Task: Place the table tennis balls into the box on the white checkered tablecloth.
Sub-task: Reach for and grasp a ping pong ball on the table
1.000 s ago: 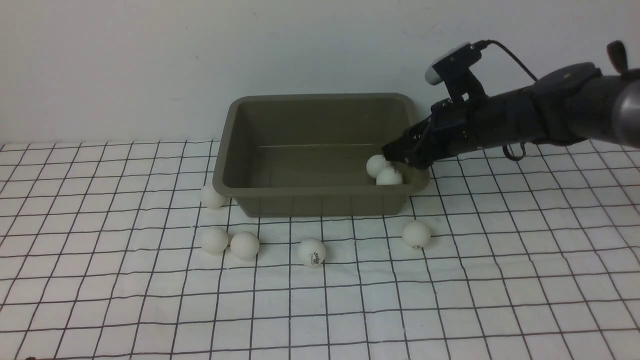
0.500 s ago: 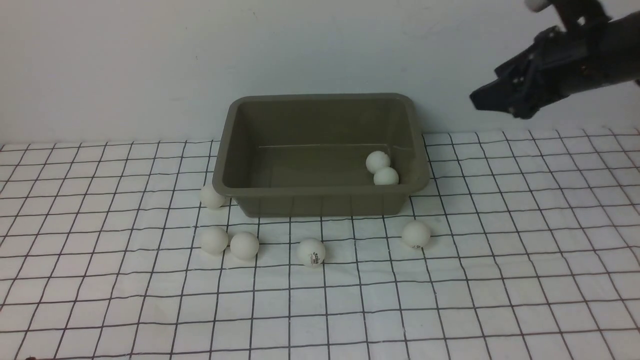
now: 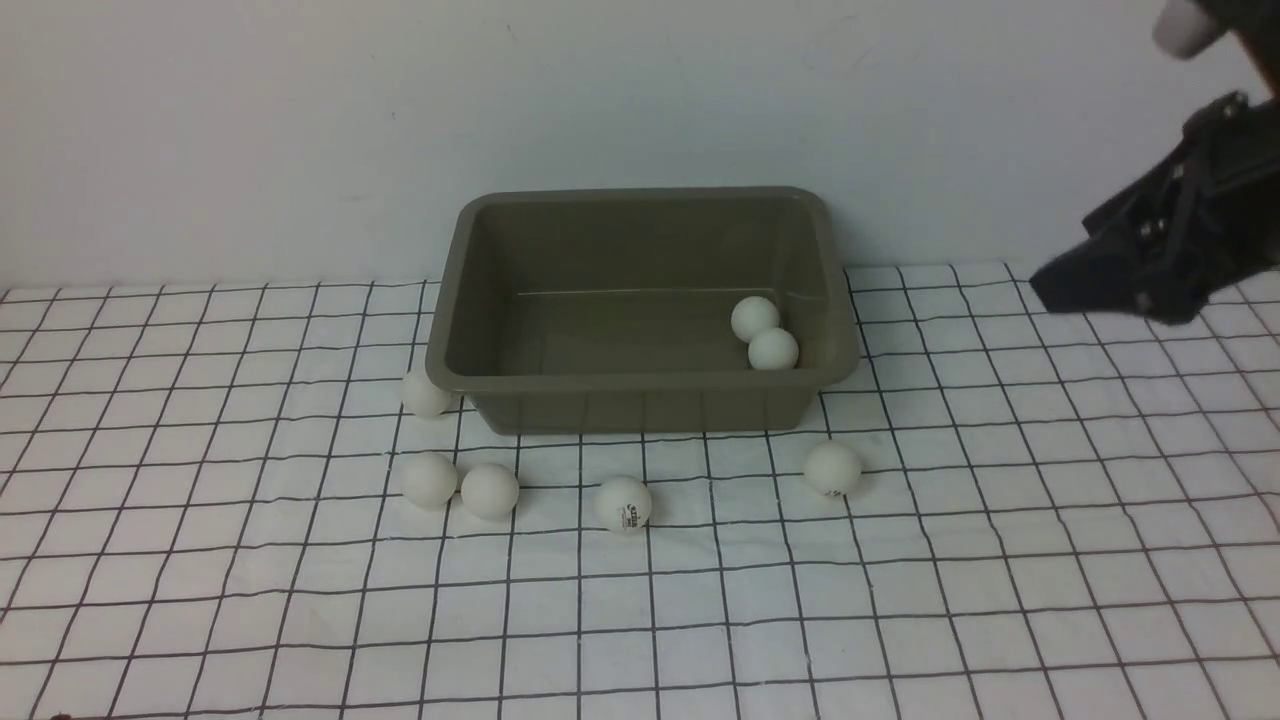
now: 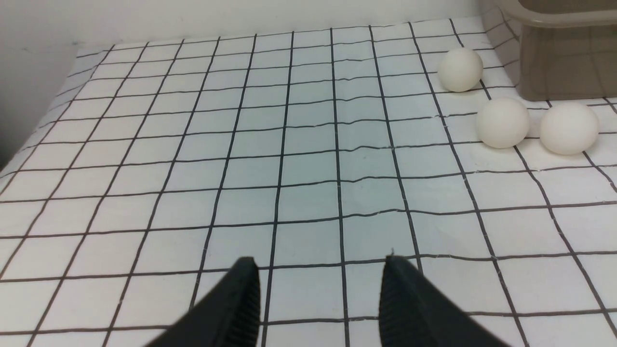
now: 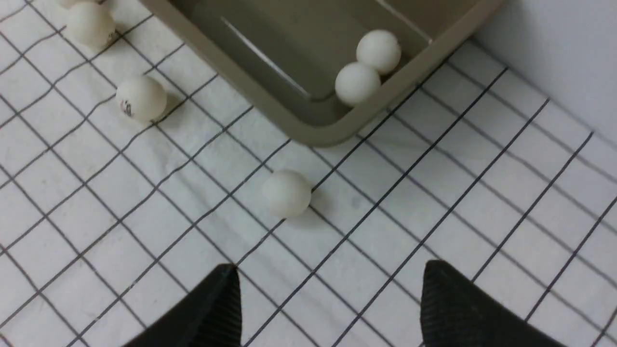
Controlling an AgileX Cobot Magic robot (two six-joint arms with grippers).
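**Two balls boxed, five outside; both claws empty**

Two table tennis balls (image 3: 755, 319) are seen inside the box (image 3: 640, 405), touching each other in its front-right corner. Five more are spread on the white checkered tablecloth (image 3: 1000, 560), all in front of the box or at its left. The corner ball (image 3: 425, 393) is set against the box's front-left corner. A close pair (image 3: 430, 480) is found just in front of that corner. The logo ball (image 3: 623, 503) is placed before the middle of the front wall, and the right-front ball (image 3: 832, 468) near the front-right corner.

The right gripper (image 5: 330, 274) is held high, well to the right of the box, with its jaws released wide and nothing between them. The left gripper (image 4: 320, 265) is kept low, well to the left of the box. Its jaws are parted, and only cloth is seen in the gap.

Step judged: between drops, so a fresh pick is due. The right-front ball is likely best taken by the right gripper. A descent over that ball is called for, with the jaws straddling it squarely. A gentle close is needed, since a light ball may be knocked away and roll off.
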